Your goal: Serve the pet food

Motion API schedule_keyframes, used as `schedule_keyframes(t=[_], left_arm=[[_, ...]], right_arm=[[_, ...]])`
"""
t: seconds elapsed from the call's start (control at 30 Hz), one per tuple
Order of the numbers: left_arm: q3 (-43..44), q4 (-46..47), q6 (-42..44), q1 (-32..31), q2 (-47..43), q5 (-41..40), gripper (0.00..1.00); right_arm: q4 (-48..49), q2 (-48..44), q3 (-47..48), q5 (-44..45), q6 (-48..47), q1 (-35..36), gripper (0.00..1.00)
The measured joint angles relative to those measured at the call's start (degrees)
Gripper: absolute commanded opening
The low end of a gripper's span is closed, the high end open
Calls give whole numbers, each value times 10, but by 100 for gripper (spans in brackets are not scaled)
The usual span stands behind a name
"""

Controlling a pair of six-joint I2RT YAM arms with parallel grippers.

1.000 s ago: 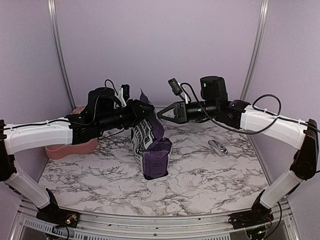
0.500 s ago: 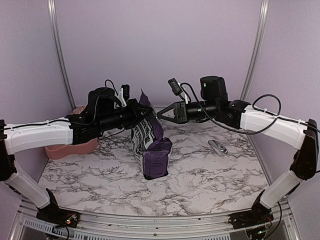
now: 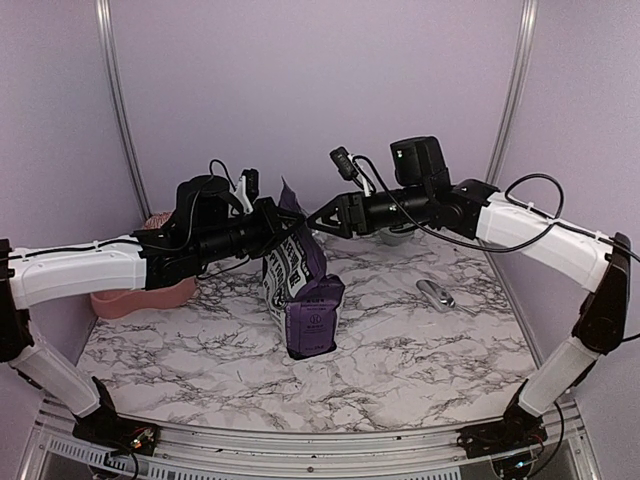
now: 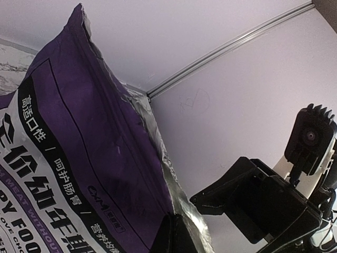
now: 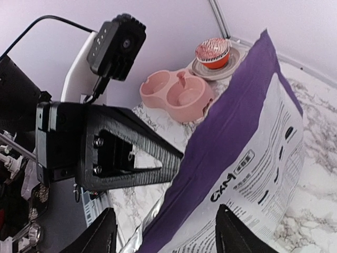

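The pet food point(image 3: 303, 292) is a large purple bag with white print, standing upright mid-table. My left gripper point(image 3: 286, 224) is shut on the bag's silvery top edge; in the left wrist view its fingertips point(image 4: 178, 233) pinch that edge beside the purple panel point(image 4: 79, 153). My right gripper point(image 3: 316, 222) stands open at the bag's top from the right. In the right wrist view its fingers point(image 5: 103, 232) are spread wide, with the bag point(image 5: 237, 132) between them and the left gripper point(image 5: 126, 153) close by on the left.
A pink double pet bowl point(image 3: 140, 296) point(image 5: 176, 95) sits at the table's left edge. Behind it a small bowl point(image 5: 212, 52) rests on a plate. A metal scoop point(image 3: 436, 293) lies on the marble at the right.
My left gripper has closed on the bag's top edge. My right gripper has opened, and that arm has shifted left and slightly up towards the bag.
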Motion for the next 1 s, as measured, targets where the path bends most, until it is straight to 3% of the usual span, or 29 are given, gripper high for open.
schedule_keyframes(t=[0.13, 0.27, 0.37, 0.5, 0.63, 0.87, 1.0], left_arm=[[0, 5, 0, 0, 3, 0, 0], [0, 7, 0, 0, 4, 0, 0], [0, 7, 0, -1, 4, 0, 0], [0, 3, 3, 0, 4, -7, 0], [-1, 3, 7, -1, 4, -11, 0], [-6, 2, 9, 0, 4, -12, 0], [-7, 6, 9, -2, 4, -10, 0]], right_arm=[[-27, 21, 43, 17, -14, 8, 65], [-50, 45, 83, 52, -24, 18, 56], [-64, 66, 105, 77, -32, 23, 45], [-66, 77, 107, 93, -34, 23, 19], [-61, 77, 109, 93, -33, 26, 2], [-29, 68, 78, 83, -12, 19, 0], [46, 40, 10, 39, 34, -3, 0]])
